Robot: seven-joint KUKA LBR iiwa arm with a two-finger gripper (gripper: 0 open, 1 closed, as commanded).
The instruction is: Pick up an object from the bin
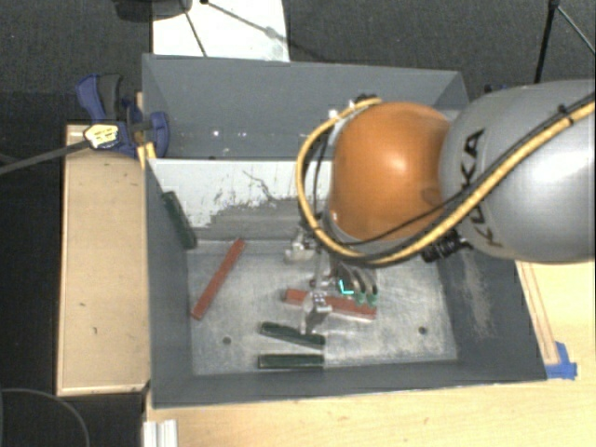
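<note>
Grey metal bin (279, 101), scratched floor, dark surround. Arm w/ orange cover (391, 170) in from the right. Gripper (319, 313) low, approx. centre of floor, right at a short red stick (296, 297) lying flat; stick pokes out to either side of it. Jaws open or closed: can't tell, too cluttered to make out. Just in front, nearly touching the gripper tip, a dark stick (291, 335); second dark stick (291, 362) by the front wall. Well apart to the left, a long red-brown stick (217, 277) lying diagonal, & a dark green stick (177, 220) against the left wall.
</note>
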